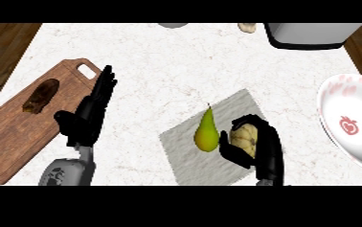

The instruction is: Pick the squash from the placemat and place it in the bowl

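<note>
head view: right hand [258, 147] curled round the squash [244, 140] on the placemat [205, 161], pear [206, 132] just beside it. bowl [343, 118] at right edge. left hand [90, 111] open, fingers straight, by the board [39, 125].

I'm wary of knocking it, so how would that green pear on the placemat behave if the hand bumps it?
The pear lies on its side on the grey placemat, so it would probably roll or pivot rather than tip. Its tapered shape suggests a curved roll. It sits close beside the right hand, which is curled round the squash, so a nudge seems possible.
</note>
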`<control>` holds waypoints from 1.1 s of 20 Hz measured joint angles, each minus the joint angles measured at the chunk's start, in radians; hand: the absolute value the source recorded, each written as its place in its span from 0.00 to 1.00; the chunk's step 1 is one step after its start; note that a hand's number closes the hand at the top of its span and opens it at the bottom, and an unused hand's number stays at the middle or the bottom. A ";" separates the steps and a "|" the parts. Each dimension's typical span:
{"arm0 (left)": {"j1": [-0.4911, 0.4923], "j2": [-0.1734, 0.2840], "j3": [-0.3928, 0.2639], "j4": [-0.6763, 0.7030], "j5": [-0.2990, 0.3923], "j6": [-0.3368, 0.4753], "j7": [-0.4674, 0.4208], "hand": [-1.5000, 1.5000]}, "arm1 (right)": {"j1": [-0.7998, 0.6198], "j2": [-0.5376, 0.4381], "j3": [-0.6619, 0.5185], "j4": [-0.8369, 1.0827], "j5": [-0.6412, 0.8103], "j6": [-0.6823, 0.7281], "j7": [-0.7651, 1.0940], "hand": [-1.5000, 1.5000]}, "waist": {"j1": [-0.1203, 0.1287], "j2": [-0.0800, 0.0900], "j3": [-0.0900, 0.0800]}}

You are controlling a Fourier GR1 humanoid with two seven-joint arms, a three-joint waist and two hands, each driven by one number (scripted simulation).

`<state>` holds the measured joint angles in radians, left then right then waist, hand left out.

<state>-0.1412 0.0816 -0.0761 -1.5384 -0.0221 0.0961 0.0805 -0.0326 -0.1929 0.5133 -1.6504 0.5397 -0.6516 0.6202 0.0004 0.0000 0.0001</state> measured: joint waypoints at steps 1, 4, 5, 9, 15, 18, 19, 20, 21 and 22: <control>-0.005 0.002 0.004 -0.001 0.003 -0.001 0.005 0.50 | -0.005 0.004 0.001 -0.002 0.005 -0.014 -0.033 1.00 | 0.000 0.000 0.000; 0.013 0.006 0.003 -0.015 0.002 -0.007 0.005 0.50 | -0.012 -0.005 -0.007 -0.045 0.021 -0.046 -0.111 1.00 | -0.001 -0.001 0.000; 0.021 0.005 0.002 -0.012 0.000 -0.009 -0.005 0.50 | -0.012 -0.009 -0.004 -0.071 0.048 -0.050 -0.112 1.00 | -0.002 -0.002 0.000; 0.011 0.004 0.010 0.006 -0.003 -0.007 -0.015 0.50 | -0.041 -0.021 -0.009 -0.160 0.217 -0.042 -0.053 1.00 | -0.008 -0.004 -0.001; 0.025 0.003 0.018 0.011 -0.001 -0.010 -0.030 0.50 | -0.135 -0.008 -0.064 -0.353 0.473 0.179 0.197 1.00 | -0.009 -0.005 -0.002; 0.005 0.005 0.024 0.036 -0.004 -0.015 -0.036 0.50 | -0.216 0.002 -0.110 -0.423 0.535 0.324 0.304 1.00 | -0.008 -0.004 -0.002; -0.006 -0.005 0.018 0.041 -0.012 -0.004 -0.028 0.50 | -0.244 0.003 -0.128 -0.441 0.545 0.372 0.332 1.00 | -0.007 -0.004 -0.002; -0.006 -0.012 0.008 0.024 -0.019 0.002 -0.016 0.50 | -0.267 0.010 -0.140 -0.457 0.558 0.411 0.358 1.00 | -0.006 -0.004 -0.002; -0.006 -0.009 0.013 0.036 -0.015 -0.006 -0.028 0.50 | -0.294 0.009 -0.165 -0.467 0.556 0.449 0.374 1.00 | -0.005 -0.003 -0.002; -0.007 -0.008 0.012 0.027 -0.016 -0.007 -0.019 0.50 | -0.326 0.016 -0.185 -0.469 0.562 0.478 0.391 1.00 | -0.004 -0.003 -0.001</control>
<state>-0.1482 0.0739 -0.0639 -1.5112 -0.0377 0.0888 0.0610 -0.3589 -0.1769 0.3279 -2.1194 1.1020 -0.1731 1.0112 -0.0031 -0.0028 -0.0013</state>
